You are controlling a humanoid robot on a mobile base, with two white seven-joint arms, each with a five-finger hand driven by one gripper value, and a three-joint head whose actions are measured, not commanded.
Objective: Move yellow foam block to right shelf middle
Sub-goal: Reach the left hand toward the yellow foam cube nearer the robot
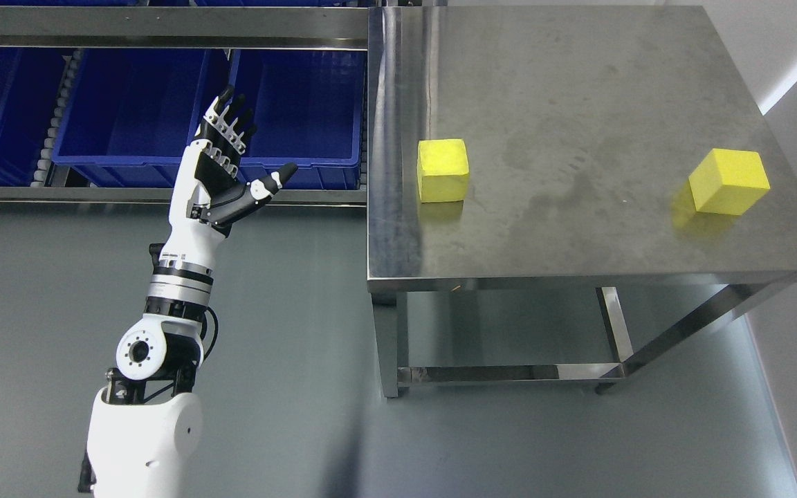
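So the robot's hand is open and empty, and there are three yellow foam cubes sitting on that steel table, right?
Not quite. The head view shows two yellow foam cubes on the stainless steel table, not three: one near its left edge and one near its right edge. The rest holds: the robot's left hand is open and empty, raised in front of the blue plastic bins.

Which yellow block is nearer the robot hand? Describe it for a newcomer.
Find the steel table on the right. Two yellow foam blocks sit on it; take the block near its left edge, closest to the blue bins, not the tilted one by the right edge.
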